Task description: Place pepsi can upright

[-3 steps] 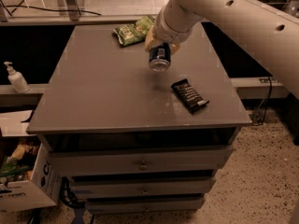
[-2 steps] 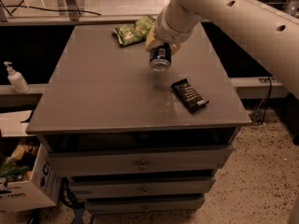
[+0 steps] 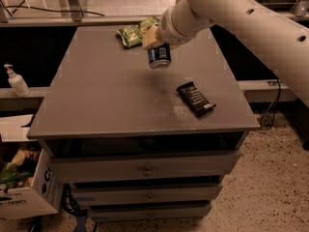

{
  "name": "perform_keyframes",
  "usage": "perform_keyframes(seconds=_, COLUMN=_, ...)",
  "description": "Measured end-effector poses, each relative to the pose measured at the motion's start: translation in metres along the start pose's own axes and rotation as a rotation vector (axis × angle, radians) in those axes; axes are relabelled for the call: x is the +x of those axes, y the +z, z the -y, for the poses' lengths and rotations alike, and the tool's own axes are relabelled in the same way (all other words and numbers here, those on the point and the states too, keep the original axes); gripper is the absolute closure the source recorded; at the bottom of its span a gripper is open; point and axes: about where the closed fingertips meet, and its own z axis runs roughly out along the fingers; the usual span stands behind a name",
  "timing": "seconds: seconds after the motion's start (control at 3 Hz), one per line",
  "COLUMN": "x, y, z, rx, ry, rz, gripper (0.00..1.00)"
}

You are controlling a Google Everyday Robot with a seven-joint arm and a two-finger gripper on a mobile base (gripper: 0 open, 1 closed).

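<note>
Gripping the pepsi can (image 3: 159, 58) by its upper end, with the gripper (image 3: 155, 41) clenched on it at the end of the white arm (image 3: 251, 18). Hanging over the far half of the grey table (image 3: 106, 95), apart from the surface, judging by the faint shadow lying on the top at 6 o'clock of the can. Held tipped well over, silver base down and turned toward the camera.

Shifted a little toward 9 o'clock compared with a second ago, at much the same height, with the wrist and forearm swung across to match. Leaving everything else as it was: green snack bag (image 3: 133, 33) at 11 o'clock of the can, near the gripper but not clearly touching; black snack bar wrapper (image 3: 195, 99) at 4 o'clock, well apart.

Reads as a sideways carry rather than a descent: no drop toward the table yet, so no placement done. Moves the can away from the wrapper and over open surface, which suits a set-down. Calls next for a straight lowering with the base brought level, then release only after the bottom rim sits flat. Risks a tip or a roll if let go with the tilt uncorrected, and a brush against the snack bag if carried further toward 11 o'clock.
</note>
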Motion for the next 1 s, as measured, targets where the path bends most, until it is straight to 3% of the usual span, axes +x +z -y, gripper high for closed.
perform_keyframes(seconds=0.67, x=0.008, y=0.007, z=0.035, rx=0.249, ry=-0.201, rz=-0.063, gripper=1.00)
perform_keyframes(seconds=1.0, x=0.008, y=0.008, z=0.042, rx=0.261, ry=-0.292, rz=-0.074, gripper=1.00)
